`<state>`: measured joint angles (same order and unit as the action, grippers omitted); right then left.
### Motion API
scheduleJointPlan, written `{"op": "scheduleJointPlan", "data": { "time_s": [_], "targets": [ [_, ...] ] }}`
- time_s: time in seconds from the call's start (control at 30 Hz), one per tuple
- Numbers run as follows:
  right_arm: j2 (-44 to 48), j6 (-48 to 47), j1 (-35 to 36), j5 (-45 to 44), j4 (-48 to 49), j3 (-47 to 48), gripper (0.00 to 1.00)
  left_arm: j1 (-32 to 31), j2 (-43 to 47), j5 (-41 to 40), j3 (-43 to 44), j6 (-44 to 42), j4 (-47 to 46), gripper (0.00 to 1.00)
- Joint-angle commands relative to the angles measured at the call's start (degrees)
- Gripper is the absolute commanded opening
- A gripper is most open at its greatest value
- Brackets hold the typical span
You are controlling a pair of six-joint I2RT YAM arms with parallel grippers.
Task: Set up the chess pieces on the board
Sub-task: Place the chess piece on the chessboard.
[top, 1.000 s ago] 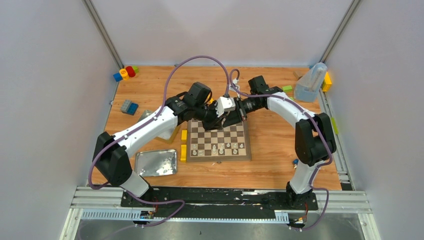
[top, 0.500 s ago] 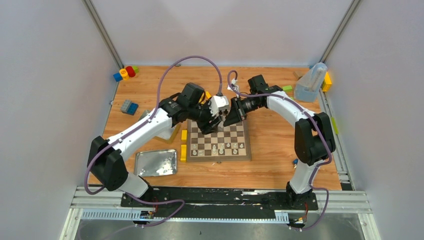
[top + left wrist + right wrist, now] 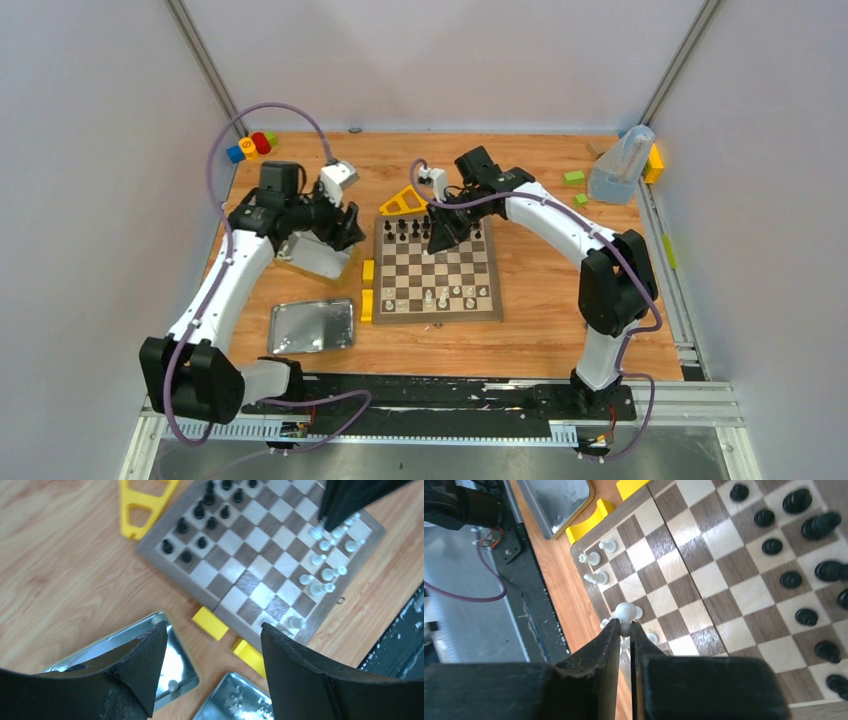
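From above, the left claw (image 3: 338,222) hung with the board (image 3: 437,316) to its right, and the right claw (image 3: 438,238) hung over the board's far rows. In the left wrist view, that claw was released, its jaws wide, with the board ahead. In the right wrist view, the claw was clenched on a pale piece (image 3: 626,612), with the black pieces (image 3: 791,580) to its right.

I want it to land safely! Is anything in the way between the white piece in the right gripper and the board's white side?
Nothing visible does. The right gripper holds the white pawn above the board; the middle squares between it and the white pieces are bare.
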<state>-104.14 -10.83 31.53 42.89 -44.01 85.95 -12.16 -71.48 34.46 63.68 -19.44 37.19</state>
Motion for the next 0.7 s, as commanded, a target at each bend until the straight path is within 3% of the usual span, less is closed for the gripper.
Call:
{"op": "scheduleJointPlan", "data": {
  "time_s": [0.0,0.17,0.47,0.67],
  "targets": [
    [-2.0,-2.6,5.3,-12.5,-2.5,6.6,0.0,9.4,4.0,7.1,0.2,2.8,1.1,0.76],
    [-5.9,-5.4,11.6,-23.3,-6.0,12.5,0.0,20.9,4.9,11.2,1.2,5.4,2.1,0.78],
    [-14.2,-9.9,20.7,-37.7,-12.0,17.7,0.0,33.4,4.3,16.7,2.3,8.5,2.4,0.81],
    [-15.6,-11.4,23.7,-42.5,-13.1,16.5,0.0,35.6,3.4,17.8,2.2,9.1,2.0,0.84]
  ]
}}
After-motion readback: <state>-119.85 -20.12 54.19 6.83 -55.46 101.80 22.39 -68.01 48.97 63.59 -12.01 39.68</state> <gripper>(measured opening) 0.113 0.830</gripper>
